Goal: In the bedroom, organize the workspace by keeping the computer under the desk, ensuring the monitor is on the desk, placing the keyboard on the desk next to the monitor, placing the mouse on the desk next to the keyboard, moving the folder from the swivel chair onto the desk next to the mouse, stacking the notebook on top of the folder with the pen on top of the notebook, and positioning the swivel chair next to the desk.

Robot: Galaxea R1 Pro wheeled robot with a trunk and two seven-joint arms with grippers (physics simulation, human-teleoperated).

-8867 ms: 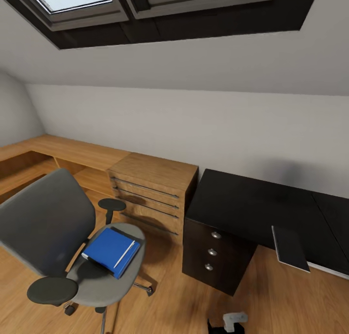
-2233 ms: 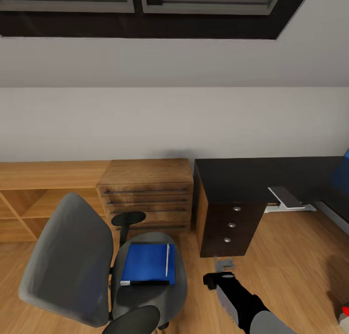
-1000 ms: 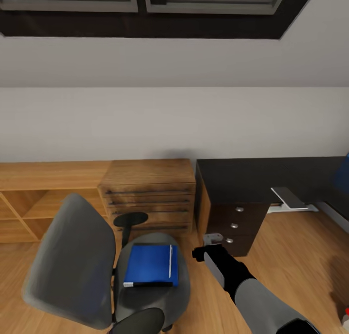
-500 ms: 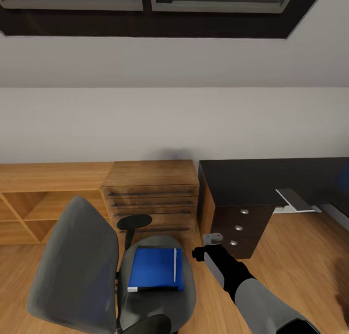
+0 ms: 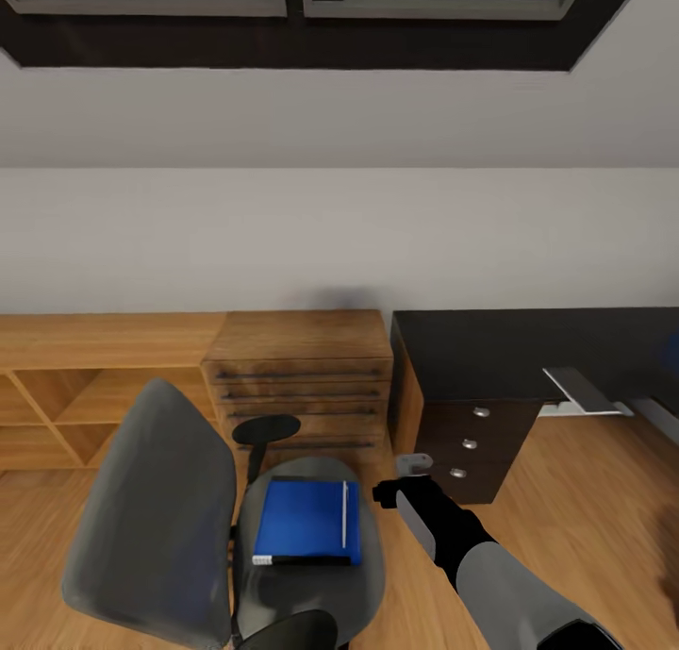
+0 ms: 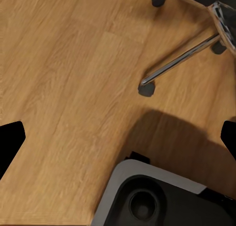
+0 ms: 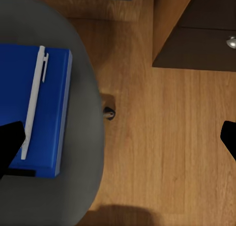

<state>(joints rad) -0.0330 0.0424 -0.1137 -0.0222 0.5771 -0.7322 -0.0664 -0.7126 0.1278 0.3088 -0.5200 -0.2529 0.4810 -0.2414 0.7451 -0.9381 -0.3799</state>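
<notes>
A light wooden chest of drawers (image 5: pixel 302 376) is standing against the far wall, with open wooden shelving (image 5: pixel 90 386) adjoining it on the left and the desk (image 5: pixel 528 353) just to its right. The desk's black drawer unit (image 5: pixel 467 442) is showing three round silver knobs. The swivel chair (image 5: pixel 179 527) is sitting on the wooden floor (image 5: pixel 585 499) near the chest, its tall grey back at the left. The folder (image 5: pixel 306 523), bright blue with a black spine edge on its near side, is lying flat on the seat. The pen (image 5: pixel 344 527), a thin whitish stick, is resting along the folder's right edge. The right gripper (image 5: pixel 407 478) is hovering just right of the seat, its fingers spread wide apart over bare floor. The left gripper's (image 6: pixel 118 137) fingers are likewise standing apart above the floor, near a chrome caster leg (image 6: pixel 177 64).
</notes>
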